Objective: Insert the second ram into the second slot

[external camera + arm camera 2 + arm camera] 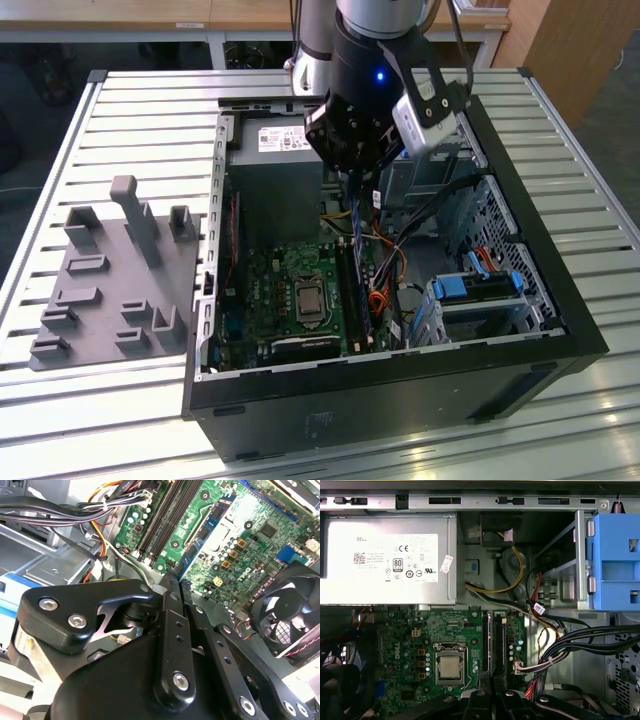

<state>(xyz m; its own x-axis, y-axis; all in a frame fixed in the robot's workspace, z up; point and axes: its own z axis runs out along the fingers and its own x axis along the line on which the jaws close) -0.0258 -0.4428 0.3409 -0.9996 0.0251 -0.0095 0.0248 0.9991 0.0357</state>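
The slatted table (140,120) carries the open computer case (560,330) on its side, so the motherboard (270,290) faces up for a top-down approach. The gripper (356,186) hangs over the board's edge beside the cable bundle, in line with the memory slots (488,640) that run along that edge. Its fingers look drawn tight on the second ram (202,532); the contact itself is partly hidden. The blue stick is held edge-down and parallel to the slots, above them and not seated, so that it can drop straight in.
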